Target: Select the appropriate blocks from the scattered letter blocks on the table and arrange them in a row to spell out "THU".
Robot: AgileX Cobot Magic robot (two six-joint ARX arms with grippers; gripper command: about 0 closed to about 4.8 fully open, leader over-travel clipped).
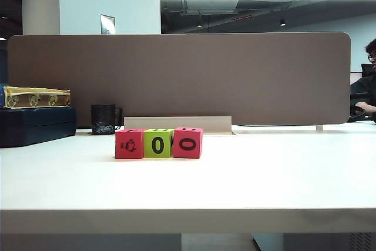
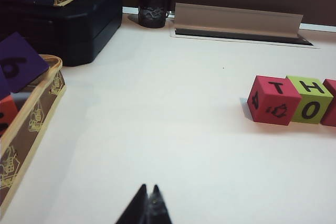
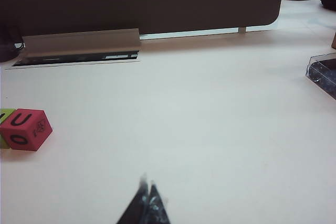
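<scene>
Three blocks stand touching in a row on the white table [image 1: 264,174]: a red one [image 1: 129,144], a lime green one [image 1: 158,143] and a second red one [image 1: 188,142]. In the left wrist view the red block [image 2: 274,100] shows T on top and the green one [image 2: 311,99] shows H. The right wrist view shows U on top of the end red block [image 3: 25,128]. My left gripper [image 2: 149,188] is shut and empty, well back from the row. Shut and empty too, my right gripper [image 3: 147,183] hangs over bare table, away from the blocks. Neither gripper appears in the exterior view.
A black mug [image 1: 104,119] stands behind the row near the tan divider [image 1: 176,74]. A dark case [image 1: 35,124] carrying a gold-trimmed box sits at the far left. Another gold-trimmed box [image 2: 31,114] with a purple block [image 2: 18,64] lies close to my left gripper. A clear container [image 3: 323,74] sits at the right.
</scene>
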